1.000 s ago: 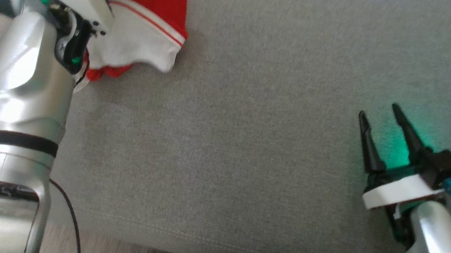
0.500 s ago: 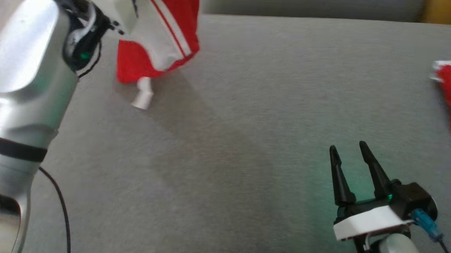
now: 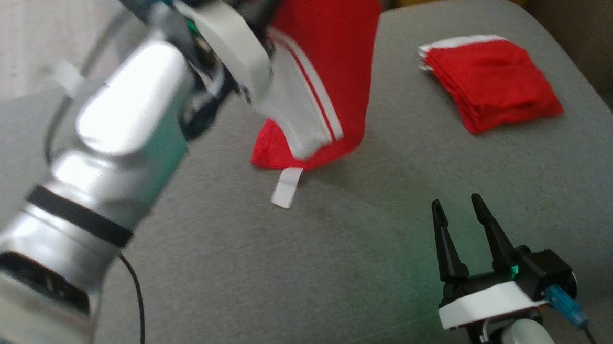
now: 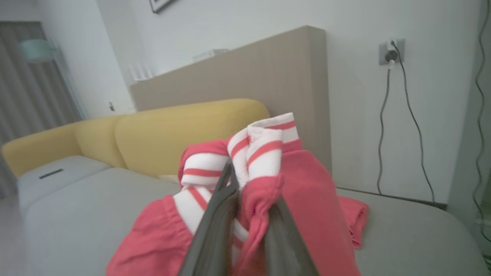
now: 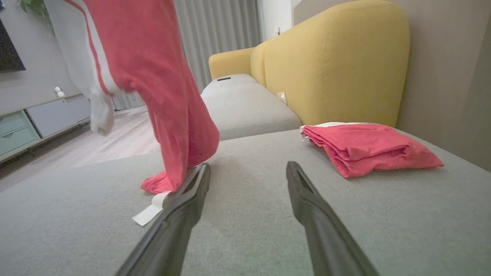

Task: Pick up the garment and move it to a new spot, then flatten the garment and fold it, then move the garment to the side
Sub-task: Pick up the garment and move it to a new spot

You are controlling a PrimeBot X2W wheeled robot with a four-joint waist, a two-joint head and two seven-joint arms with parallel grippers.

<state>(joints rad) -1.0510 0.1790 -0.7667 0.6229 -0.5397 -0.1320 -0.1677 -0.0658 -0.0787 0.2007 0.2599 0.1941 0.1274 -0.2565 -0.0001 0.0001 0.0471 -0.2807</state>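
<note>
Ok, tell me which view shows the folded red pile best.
The right wrist view: the folded red pile lies whole and sharp, its layers edge-on. The head view shows it from above, blurrier. The left wrist view gives at most a red scrap behind the held garment.

Bare grey fabric seat (image 3: 301,276) ahead of right gripper (image 3: 461,222): passable. Hanging red garment with white striped trim (image 3: 338,74) blocks far left, hem touching seat. Folded red cloth stack (image 3: 492,90) blocks far right. Free gap between them.
</note>
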